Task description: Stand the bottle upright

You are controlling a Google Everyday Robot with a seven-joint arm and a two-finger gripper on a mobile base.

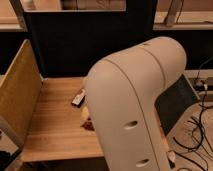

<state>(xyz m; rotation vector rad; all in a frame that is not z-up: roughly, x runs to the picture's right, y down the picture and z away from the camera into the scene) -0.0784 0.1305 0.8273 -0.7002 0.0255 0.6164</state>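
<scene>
My white arm (135, 105) fills the middle and right of the camera view and hides much of the wooden table (52, 125). The gripper is not in view; it is somewhere behind or beyond the arm. A small white and dark object (78, 97) lies flat on the table just left of the arm; I cannot tell whether it is the bottle. A yellow item (85, 111) and a red item (88, 124) peek out at the arm's edge, mostly hidden.
A tan divider panel (20, 90) stands along the table's left side. A dark partition (75, 45) rises behind the table. Black cables (200, 125) lie on the floor at the right. The table's front edge (60, 152) is near.
</scene>
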